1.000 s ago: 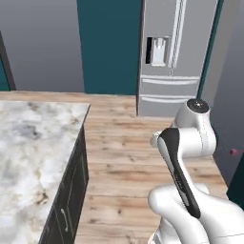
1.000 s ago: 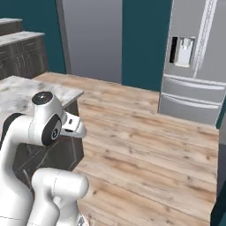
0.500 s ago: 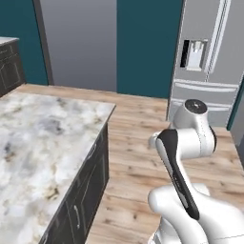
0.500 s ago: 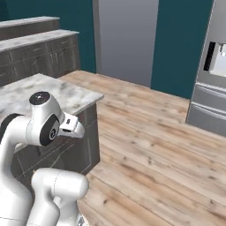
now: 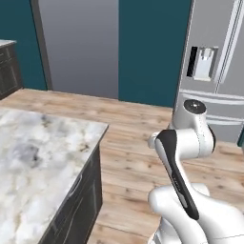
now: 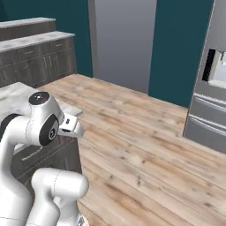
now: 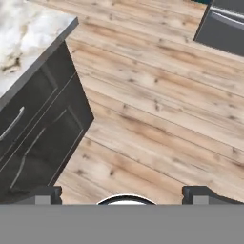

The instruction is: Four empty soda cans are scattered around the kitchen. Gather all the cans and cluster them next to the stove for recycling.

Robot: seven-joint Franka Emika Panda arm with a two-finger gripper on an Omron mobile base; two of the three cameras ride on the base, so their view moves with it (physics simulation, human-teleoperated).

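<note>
The soda cans and the stove are out of view. My gripper (image 7: 124,195) is open, its two dark fingertips (image 7: 45,193) set wide apart with nothing between them. It points down at the wooden floor (image 7: 157,114) beside the corner of a dark island cabinet (image 7: 38,133). My arm is folded up close over the base, with the hand (image 6: 70,126) tucked near the island's edge.
A marble-topped island (image 5: 38,162) with dark drawer fronts stands close on the left. A steel fridge (image 5: 214,71) is at the right and a grey door panel (image 5: 78,47) in the teal wall. Dark cabinets (image 6: 35,57) line the far left. Open wooden floor (image 6: 145,150) lies ahead.
The whole picture has shifted, so the base has moved: the fridge has slid to the right and more of the far cabinets has come into view on the left. The gripper stays open.
</note>
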